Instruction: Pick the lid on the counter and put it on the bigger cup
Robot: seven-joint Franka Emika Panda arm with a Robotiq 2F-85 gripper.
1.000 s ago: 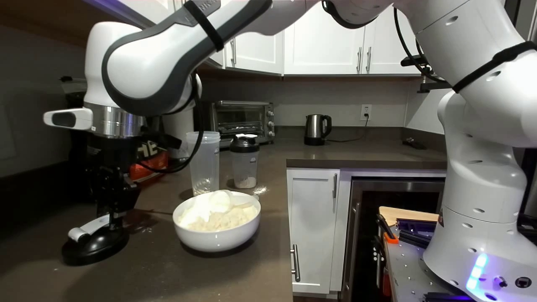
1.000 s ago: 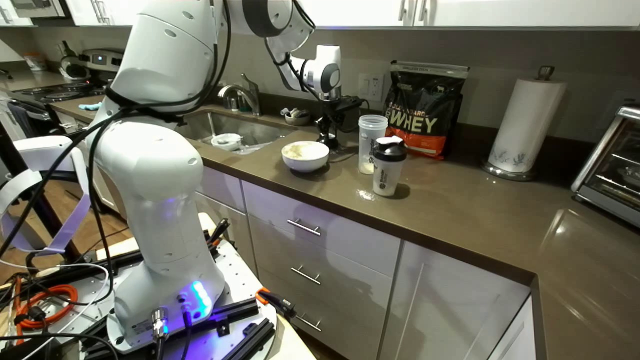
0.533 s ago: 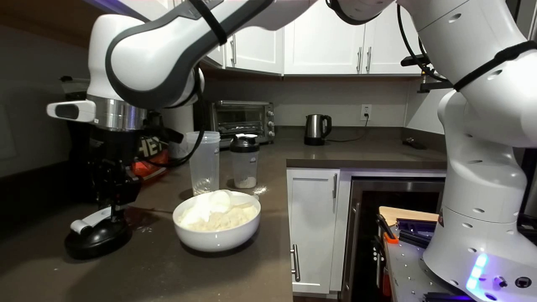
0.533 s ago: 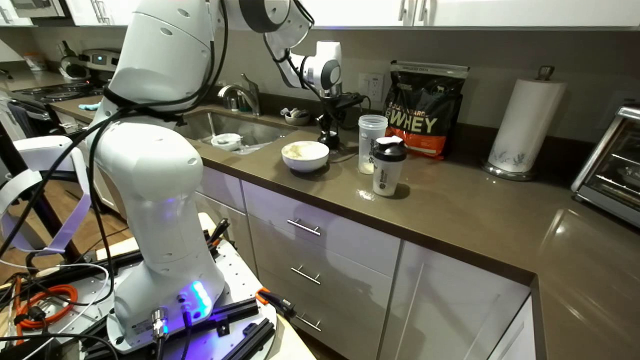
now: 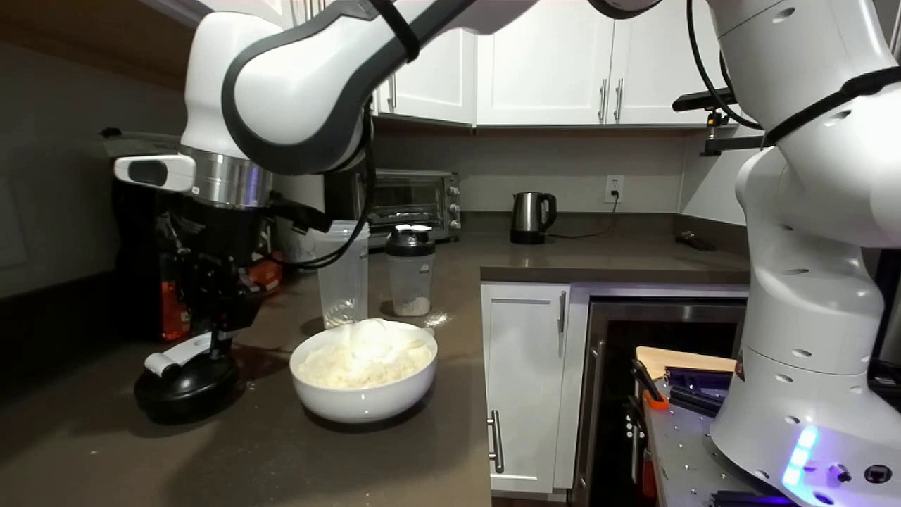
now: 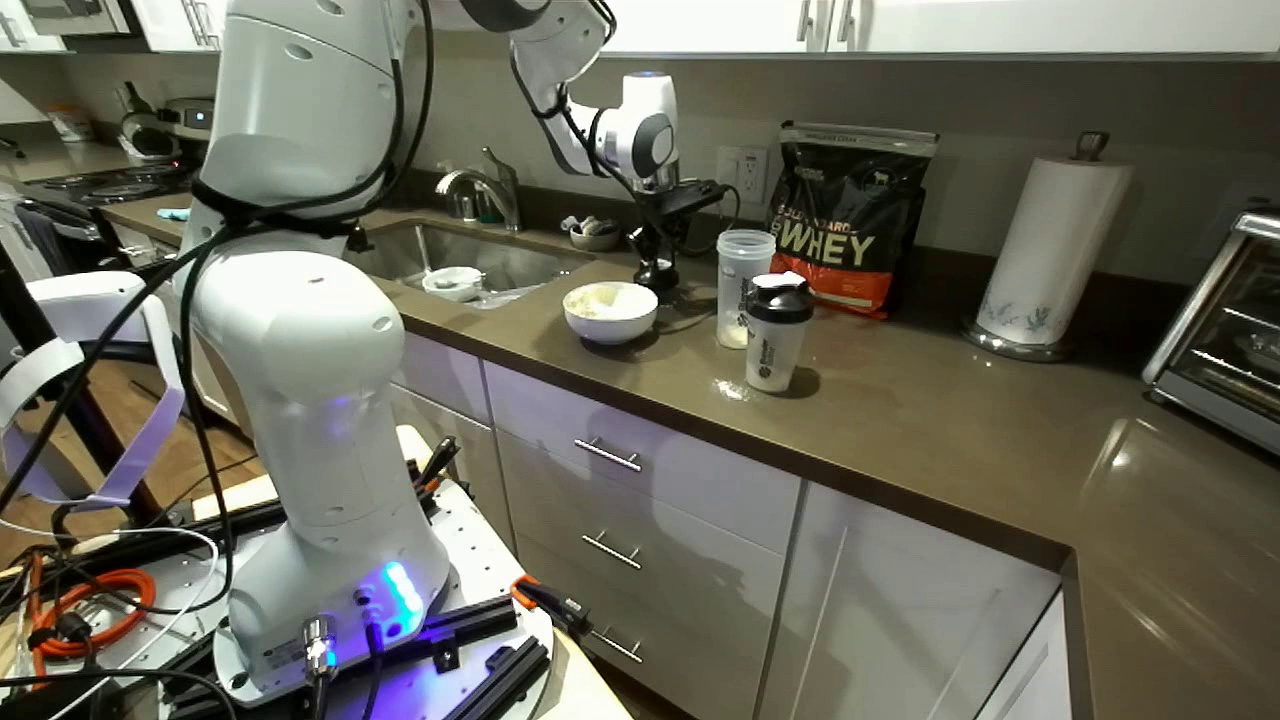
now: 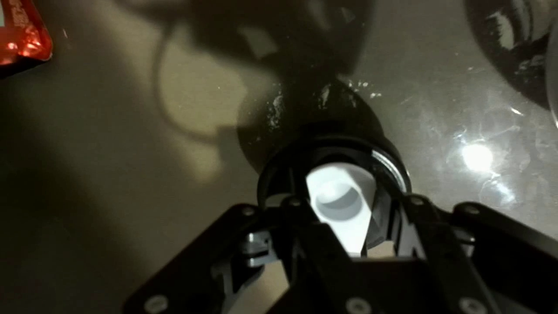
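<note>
My gripper (image 5: 219, 342) is shut on the white spout cap atop the black lid (image 5: 184, 391). In the wrist view the cap (image 7: 342, 218) sits between the fingers, and the lid's dark rim (image 7: 331, 142) circles it. The lid looks raised a little off the counter (image 5: 338, 468), since its round shadow falls offset in the wrist view. The bigger cup (image 5: 343, 278), tall, clear and uncovered, stands upright behind the bowl; in an exterior view the bigger cup (image 6: 740, 280) is right of the lid (image 6: 656, 275), apart from it. Parts of the fingertips are hidden.
A white bowl of powder (image 5: 366, 398) stands between the lid and the counter's front edge. Beside the tall cup is a shorter shaker with a black top (image 6: 778, 345). A whey bag (image 6: 850, 225) leans at the wall. The sink (image 6: 400, 250) lies to the left.
Gripper and lid have moved together, rightward and slightly up in an exterior view, nearer the bowl. The grip looks unchanged; both cups and the bowl have stayed in place.
</note>
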